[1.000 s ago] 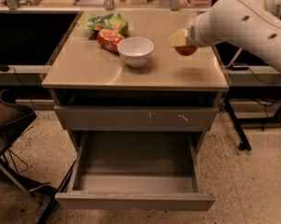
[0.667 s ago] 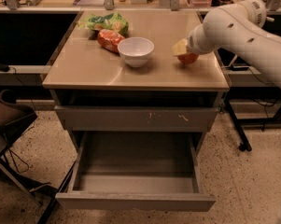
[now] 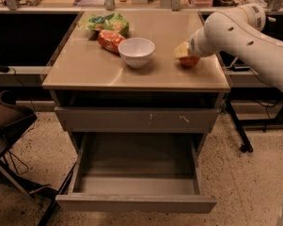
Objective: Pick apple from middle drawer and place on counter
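Note:
The apple (image 3: 190,61), small and red, sits low at the right side of the tan counter (image 3: 94,69), touching or just above it. My gripper (image 3: 184,53) comes in from the right on the white arm (image 3: 244,32) and is opening over the apple from above, hiding its upper part. The middle drawer (image 3: 136,161) is pulled fully out below; its flat grey floor holds nothing.
A white bowl (image 3: 136,51) stands mid-counter, left of the apple. An orange-red snack bag (image 3: 110,39) and a green bag (image 3: 108,21) lie behind it. A shut drawer front with pale scratches (image 3: 136,119) is above the open drawer. A dark chair (image 3: 9,121) is at left.
My gripper has carried the apple down and slightly right, from above the counter to its surface near the right edge.

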### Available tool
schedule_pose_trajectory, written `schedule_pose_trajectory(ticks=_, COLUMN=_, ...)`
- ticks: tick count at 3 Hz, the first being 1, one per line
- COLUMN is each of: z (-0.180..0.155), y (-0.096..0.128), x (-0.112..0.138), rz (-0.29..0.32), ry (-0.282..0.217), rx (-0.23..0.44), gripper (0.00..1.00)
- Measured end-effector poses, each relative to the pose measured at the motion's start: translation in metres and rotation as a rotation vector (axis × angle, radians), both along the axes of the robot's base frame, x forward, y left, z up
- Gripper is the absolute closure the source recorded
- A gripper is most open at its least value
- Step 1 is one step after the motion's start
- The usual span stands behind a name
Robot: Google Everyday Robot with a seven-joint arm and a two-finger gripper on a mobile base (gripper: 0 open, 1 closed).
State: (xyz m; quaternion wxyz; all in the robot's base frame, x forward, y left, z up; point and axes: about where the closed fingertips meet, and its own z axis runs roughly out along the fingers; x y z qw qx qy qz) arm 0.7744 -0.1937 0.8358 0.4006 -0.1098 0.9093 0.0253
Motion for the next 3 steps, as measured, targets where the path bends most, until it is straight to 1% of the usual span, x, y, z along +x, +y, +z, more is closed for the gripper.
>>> schedule_pose_trajectory(ticks=2, z=-0.0001, y=0.0001, x=0.0000, rz=0.000, ry=0.000, rx=0.000, gripper=0.11)
schedule_pose_trajectory(ticks=3, z=-0.0002, y=0.0001, x=0.0000, rz=0.000, ry=0.000, rx=0.000, gripper=0.00)
